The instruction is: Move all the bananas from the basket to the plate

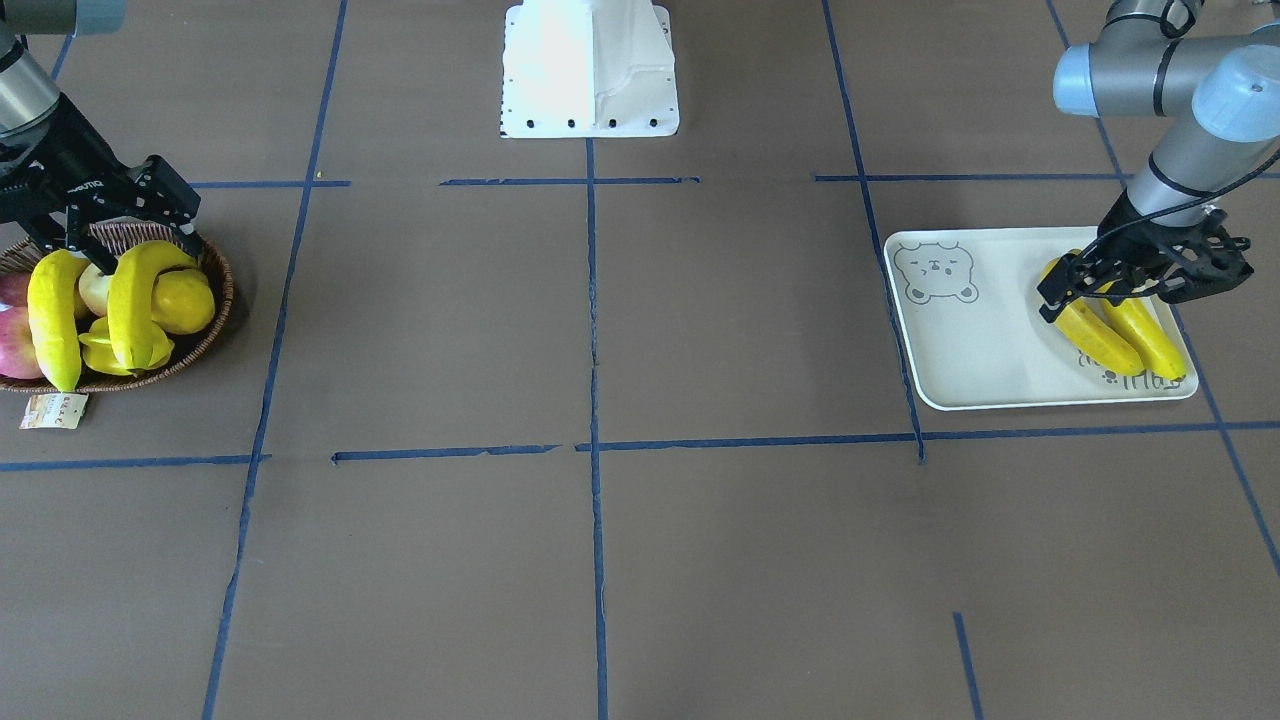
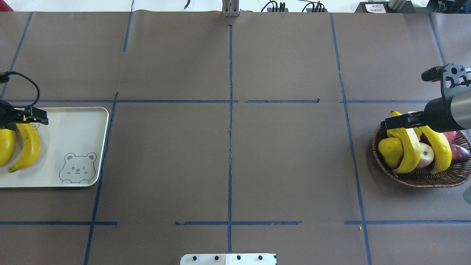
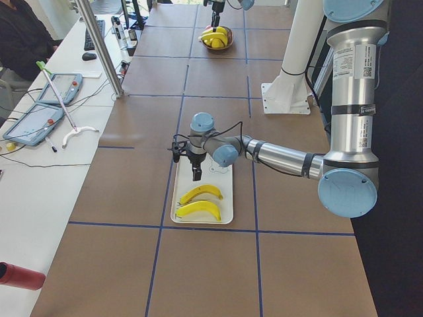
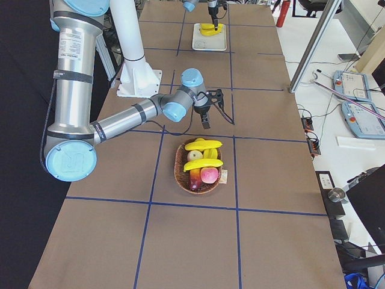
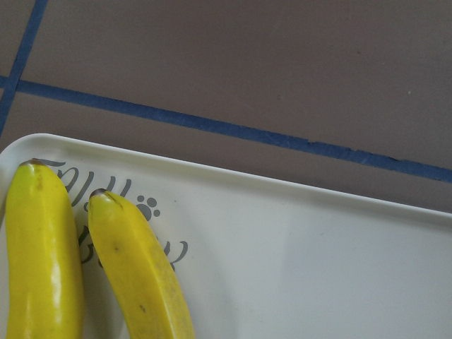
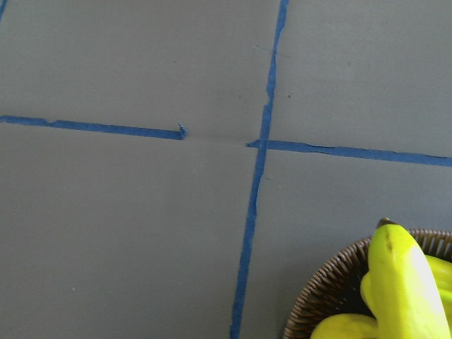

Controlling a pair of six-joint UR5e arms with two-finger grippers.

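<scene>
Two bananas [image 1: 55,320] [image 1: 130,300] lie on top of the other fruit in the wicker basket [image 1: 215,300] at the table's right end. My right gripper [image 1: 120,235] hangs open just above the basket's back edge, its fingers on either side of the bananas' upper ends. Two more bananas [image 1: 1095,335] [image 1: 1150,340] lie side by side on the cream plate [image 1: 980,340] with the bear drawing. My left gripper [image 1: 1115,290] hovers open over their upper ends, holding nothing. The left wrist view shows both banana tips [image 5: 106,205] resting on the plate's lettering.
The basket also holds a yellow pear-like fruit [image 1: 185,300], a yellow starfruit [image 1: 100,355], a pale apple and red fruit [image 1: 15,340]; its paper tag [image 1: 52,410] lies on the table. The white robot base [image 1: 590,65] stands mid-table. Blue tape lines cross the brown surface.
</scene>
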